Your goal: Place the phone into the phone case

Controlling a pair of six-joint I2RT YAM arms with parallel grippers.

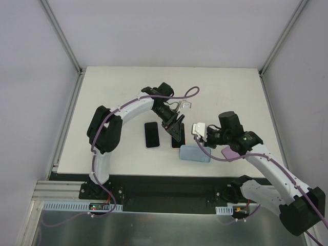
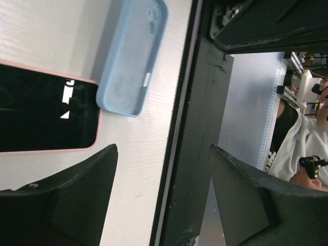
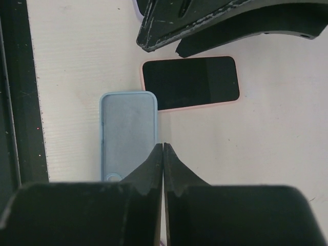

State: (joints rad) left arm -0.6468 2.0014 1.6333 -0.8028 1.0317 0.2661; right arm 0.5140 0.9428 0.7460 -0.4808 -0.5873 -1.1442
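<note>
Phone (image 3: pixel 190 82) lies screen up on the table (image 3: pixel 77 61), one corner against the blue case (image 3: pixel 128 130) lying hollow side up beside it; my left gripper (image 2: pixel 163 154) hangs close over them with jaws wide apart and empty, and my right gripper (image 3: pixel 163 148), above the case, is closed tight on nothing.

text: none readable | phone (image 3: pixel 189 82): screen dark, nothing legible | phone case (image 3: pixel 128 128): no legible brand or label

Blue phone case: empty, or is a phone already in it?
Empty. The blue case lies open side up, bare lining visible; the pink-edged phone lies flat beside it.
</note>
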